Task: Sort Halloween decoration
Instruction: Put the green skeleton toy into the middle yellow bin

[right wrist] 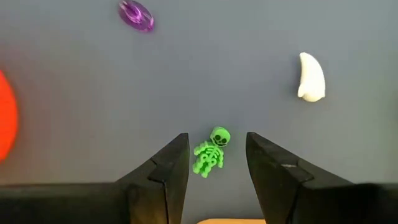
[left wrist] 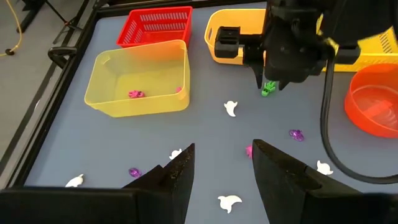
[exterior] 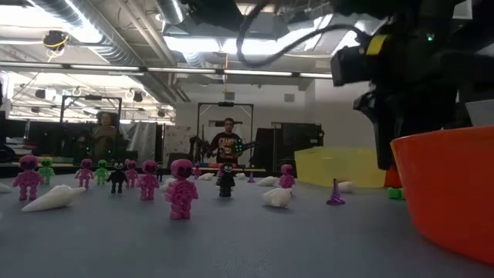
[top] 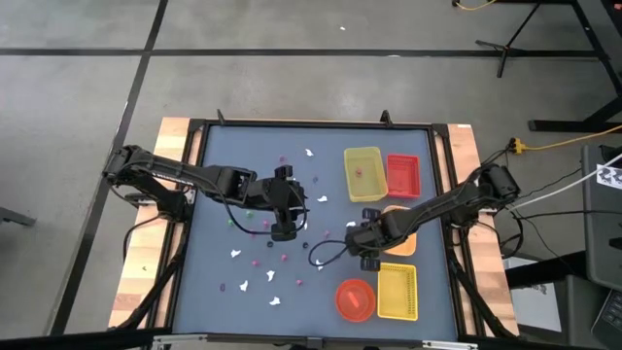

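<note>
On the counter's point(top: 204, 282) left half most of the Halloween decoration point(top: 236, 254) is seen unsorted: white ghosts, pink and purple bits are scattered loose over the mat, and in the low view rows of pink skeletons point(exterior: 181, 188) stand upright among them; the left pincer point(left wrist: 222, 165) is held above this scatter with its fingers apart and nothing between them, a white ghost point(left wrist: 231, 108) lying further ahead of it; toward the middle, the right pincer point(right wrist: 216, 163) is lowered over a green skeleton point(right wrist: 210, 153), which lies flat on the mat between the parted fingers, not yet clamped; a purple piece point(right wrist: 136, 15) and another ghost point(right wrist: 311, 76) lie apart from it; further right stand the containers: in the clear yellow tray point(left wrist: 102, 99) only a couple of pink pieces point(left wrist: 135, 94) are seen, the red basket point(left wrist: 155, 26) appears empty, and what the orange bowl point(top: 355, 298) and the yellow basket point(top: 397, 291) hold cannot be told; the sorting is therefore judged to be at an early stage, with nearly every piece left to be carried over, the green skeleton being the likely next one
</note>
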### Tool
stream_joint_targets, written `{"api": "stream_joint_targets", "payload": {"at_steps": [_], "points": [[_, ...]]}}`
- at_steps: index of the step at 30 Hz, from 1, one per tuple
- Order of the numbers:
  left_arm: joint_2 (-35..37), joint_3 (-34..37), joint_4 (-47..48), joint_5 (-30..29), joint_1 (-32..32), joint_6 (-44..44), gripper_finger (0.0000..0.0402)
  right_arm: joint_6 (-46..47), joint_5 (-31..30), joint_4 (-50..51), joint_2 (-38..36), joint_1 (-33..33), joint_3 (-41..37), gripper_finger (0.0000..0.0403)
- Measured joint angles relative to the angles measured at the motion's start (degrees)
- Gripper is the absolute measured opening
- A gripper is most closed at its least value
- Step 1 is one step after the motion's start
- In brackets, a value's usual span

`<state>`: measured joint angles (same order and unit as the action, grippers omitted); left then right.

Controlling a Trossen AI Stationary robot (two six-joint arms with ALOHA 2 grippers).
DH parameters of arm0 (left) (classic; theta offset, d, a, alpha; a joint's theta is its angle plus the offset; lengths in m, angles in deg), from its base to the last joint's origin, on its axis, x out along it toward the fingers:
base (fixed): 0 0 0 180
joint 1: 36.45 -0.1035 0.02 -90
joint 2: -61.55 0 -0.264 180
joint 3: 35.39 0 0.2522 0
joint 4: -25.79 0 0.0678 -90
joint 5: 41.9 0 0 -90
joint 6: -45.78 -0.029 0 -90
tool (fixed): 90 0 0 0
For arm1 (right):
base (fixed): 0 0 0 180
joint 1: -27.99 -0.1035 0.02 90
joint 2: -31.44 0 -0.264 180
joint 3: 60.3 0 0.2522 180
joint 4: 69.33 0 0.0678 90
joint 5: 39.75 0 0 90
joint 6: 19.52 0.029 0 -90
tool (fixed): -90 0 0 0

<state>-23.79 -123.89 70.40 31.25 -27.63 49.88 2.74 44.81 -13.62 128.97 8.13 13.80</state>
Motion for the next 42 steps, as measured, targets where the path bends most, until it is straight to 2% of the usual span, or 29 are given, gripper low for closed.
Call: {"api": "stream_joint_targets", "payload": {"at_steps": [10, 29, 42], "points": [[-0.02, 0.0, 0.0, 0.01, 0.02, 0.02, 0.0145, 0.0, -0.56, 0.12, 3.67, 0.0, 0.0, 0.0159], [-0.04, 0.0, 0.0, 0.01, 0.02, 0.01, 0.0145, 0.33, -1.56, 1.95, 3.75, 0.33, 0.0, 0.0159], [-0.04, -0.01, 0.0, 0.02, 0.02, 0.01, 0.0145, -0.18, 0.44, 1.05, 4.22, 2.03, 0.0, 0.0154]]}}
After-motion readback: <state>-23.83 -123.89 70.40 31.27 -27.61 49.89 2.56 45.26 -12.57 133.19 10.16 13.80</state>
